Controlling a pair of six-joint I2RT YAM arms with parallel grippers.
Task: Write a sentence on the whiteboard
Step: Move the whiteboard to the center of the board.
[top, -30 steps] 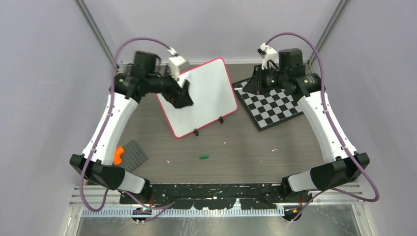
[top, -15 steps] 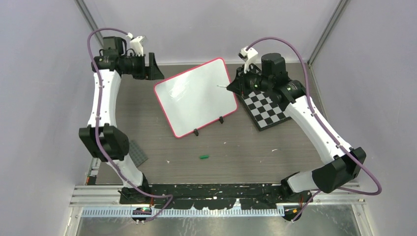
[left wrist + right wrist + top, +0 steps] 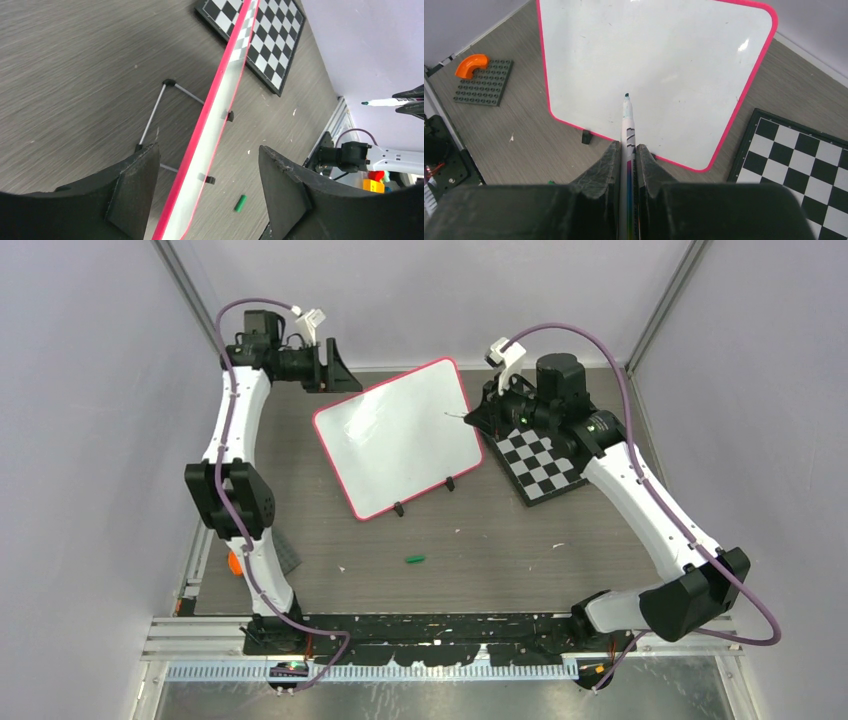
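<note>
The whiteboard (image 3: 400, 440) leans on a wire stand at mid table, with a pink-red rim and two black clips on its lower edge. Its face is blank (image 3: 649, 60); no sentence shows. My right gripper (image 3: 482, 412) is shut on a white marker (image 3: 628, 125) with its green tip bare, held just off the board's right side. My left gripper (image 3: 335, 370) is open and empty at the board's far left corner. In the left wrist view the board's edge (image 3: 210, 145) runs between the spread fingers without touching them, and the marker (image 3: 387, 102) shows far right.
A black-and-white checkered board (image 3: 550, 460) lies right of the whiteboard. A green marker cap (image 3: 415, 559) lies on the table in front. A grey studded plate (image 3: 484, 82) with an orange piece (image 3: 471, 65) sits at the near left.
My left arm has swung off the board's left side to the far left corner, still open. My right gripper has moved left with the marker toward the board's right edge.
</note>
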